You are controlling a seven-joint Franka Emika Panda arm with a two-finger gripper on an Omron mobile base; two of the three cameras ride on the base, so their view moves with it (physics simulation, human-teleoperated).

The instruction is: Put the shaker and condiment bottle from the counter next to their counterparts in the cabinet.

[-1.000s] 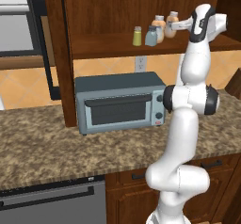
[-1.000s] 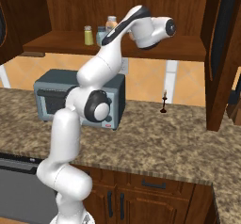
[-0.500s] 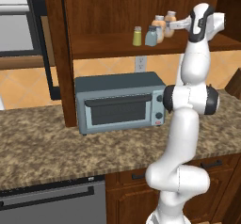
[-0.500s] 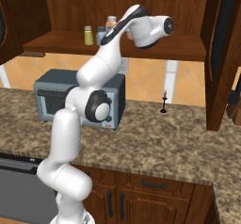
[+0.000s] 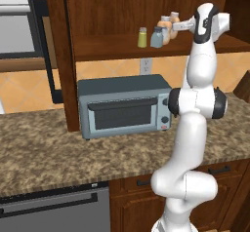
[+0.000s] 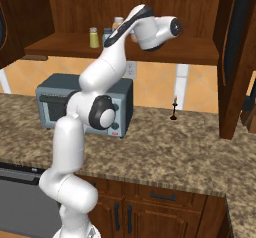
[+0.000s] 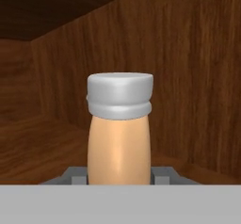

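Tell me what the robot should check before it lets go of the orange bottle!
1. Pincer shut on the condiment bottle: ok.
2. Bottle upright in the hand view: ok.
3. Bottle inside the cabinet: ok.
4. Bottle beside its orange twin: ok.
5. Bottle's bottom resting on the shelf: cannot tell.
6. Yellow-green shaker already beside the blue-grey shaker: ok.

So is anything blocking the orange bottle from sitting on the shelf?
Nothing visible does. The gripper holds the bottle upright inside the cabinet, with bare wood ahead of it.
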